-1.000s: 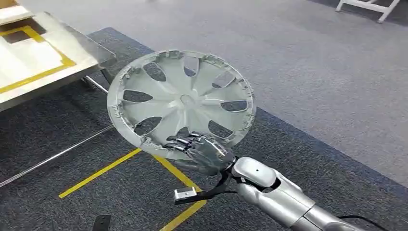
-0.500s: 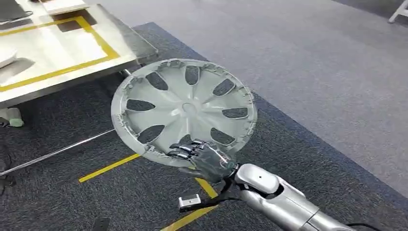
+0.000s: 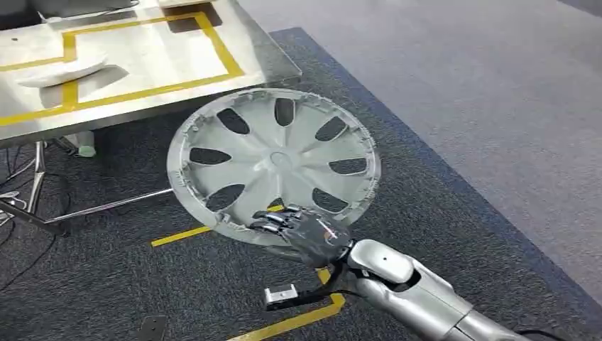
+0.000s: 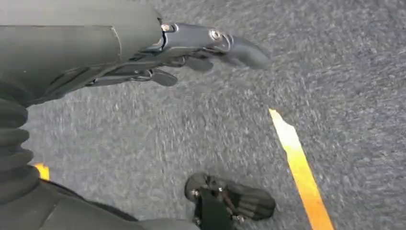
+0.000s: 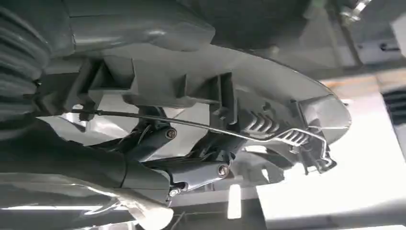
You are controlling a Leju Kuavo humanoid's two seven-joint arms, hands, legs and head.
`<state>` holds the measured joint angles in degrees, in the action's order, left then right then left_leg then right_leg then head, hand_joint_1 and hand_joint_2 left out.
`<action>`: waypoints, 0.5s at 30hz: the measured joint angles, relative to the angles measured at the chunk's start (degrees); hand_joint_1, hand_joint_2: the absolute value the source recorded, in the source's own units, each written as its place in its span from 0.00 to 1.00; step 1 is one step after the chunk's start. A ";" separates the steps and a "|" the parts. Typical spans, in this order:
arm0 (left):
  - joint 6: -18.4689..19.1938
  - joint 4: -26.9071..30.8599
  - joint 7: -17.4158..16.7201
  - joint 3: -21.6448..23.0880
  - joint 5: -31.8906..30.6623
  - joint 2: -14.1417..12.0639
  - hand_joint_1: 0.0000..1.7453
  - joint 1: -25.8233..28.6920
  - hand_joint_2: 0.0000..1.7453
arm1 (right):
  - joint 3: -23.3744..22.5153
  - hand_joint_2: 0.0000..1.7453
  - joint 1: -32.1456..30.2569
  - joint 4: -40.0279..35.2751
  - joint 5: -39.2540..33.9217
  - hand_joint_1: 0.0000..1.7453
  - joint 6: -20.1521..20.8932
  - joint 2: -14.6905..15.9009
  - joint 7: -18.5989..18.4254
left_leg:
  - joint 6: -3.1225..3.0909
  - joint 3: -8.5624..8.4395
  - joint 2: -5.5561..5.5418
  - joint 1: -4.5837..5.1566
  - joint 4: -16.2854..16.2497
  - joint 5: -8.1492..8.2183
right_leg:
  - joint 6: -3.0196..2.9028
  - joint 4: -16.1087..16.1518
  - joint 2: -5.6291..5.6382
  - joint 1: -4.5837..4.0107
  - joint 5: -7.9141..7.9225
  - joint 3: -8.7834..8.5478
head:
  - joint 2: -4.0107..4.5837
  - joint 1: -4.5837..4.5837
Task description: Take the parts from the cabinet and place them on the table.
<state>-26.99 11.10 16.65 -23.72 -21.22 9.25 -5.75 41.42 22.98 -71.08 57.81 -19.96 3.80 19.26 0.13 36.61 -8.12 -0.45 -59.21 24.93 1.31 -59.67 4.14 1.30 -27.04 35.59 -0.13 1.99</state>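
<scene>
The right hand grips the near rim of the hubcap, which it holds tilted above the carpet, just near of the table. The left hand hangs empty, fingers loosely apart.

Head view looks down; wrist views close behind each hand

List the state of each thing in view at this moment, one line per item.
Hubcap: held off the floor by its lower rim, inner side up, not yet on the table.
Right hand: grips the hubcap's rim.
Left hand: holds nothing, fingers loosely extended above the carpet.
Table: metal top with yellow tape outline.
White part: lying on the table.
</scene>
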 joint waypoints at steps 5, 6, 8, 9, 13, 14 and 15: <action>0.09 0.00 -1.40 -0.20 -1.16 -0.33 0.00 -0.93 1.00 | 0.52 1.00 2.08 1.99 0.66 1.00 -0.39 -2.95 -1.55 | 1.46 6.40 7.29 0.04 -13.80 6.45 | -1.22 0.49 -4.57 -0.01 -0.66 -1.53 | 0.02 0.98; 0.09 0.00 -1.55 -0.24 -1.33 -0.39 0.00 -0.90 1.00 | 0.70 1.00 2.03 2.29 0.77 1.00 -0.65 -3.03 -1.66 | 1.53 7.89 7.53 -0.08 -16.72 7.07 | -1.27 0.48 -5.49 -0.05 -0.87 -1.71 | 0.00 0.98; 0.09 0.00 -1.81 -0.33 -1.49 -0.57 0.00 -0.69 1.00 | 1.05 1.00 1.97 2.71 0.68 1.00 -0.96 -3.06 -1.77 | 1.41 6.75 7.73 -0.12 -14.02 4.15 | -1.22 0.48 -7.07 -0.11 -1.30 -2.19 | 0.02 0.98; 0.09 0.00 -1.81 -0.35 -1.60 -0.66 0.00 -0.69 1.00 | 1.11 1.00 1.97 2.82 0.48 1.00 -0.98 -3.17 -1.92 | 1.17 4.66 8.03 -0.08 -9.66 1.65 | -1.11 0.48 -7.72 -0.14 -1.49 -2.51 | 0.00 1.00; 0.24 0.00 -1.81 -0.37 -1.99 -0.83 0.00 -1.23 1.00 | 1.11 1.00 2.02 3.08 0.22 1.00 -1.46 -3.36 -2.01 | -0.39 0.14 12.14 1.32 -0.12 -0.67 | -0.29 0.63 -9.96 -0.83 -2.26 -3.24 | 0.00 0.96; 0.24 0.00 -1.81 -0.39 -2.01 -0.87 0.00 -1.20 1.00 | 1.16 1.00 2.00 3.12 0.26 1.00 -1.53 -3.36 -1.99 | -0.63 0.25 11.47 1.36 -0.11 -0.53 | -0.03 0.81 -10.49 -0.80 -2.40 -3.47 | 0.02 0.98; 0.24 0.00 -1.86 -0.39 -2.12 -0.90 0.00 -1.12 1.00 | 1.27 1.00 2.01 3.12 0.33 1.00 -1.64 -3.51 -1.99 | -0.89 0.27 10.80 1.41 -0.05 -0.48 | 0.23 1.15 -11.15 -0.80 -2.44 -3.85 | 0.00 0.98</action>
<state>-26.75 11.10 14.80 -24.11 -23.34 8.35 -6.87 42.69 24.99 -67.95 58.14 -21.59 0.29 17.27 -0.76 36.88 2.67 0.97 -59.26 24.45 1.54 -58.52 -7.01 0.49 -29.48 31.74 -0.13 2.97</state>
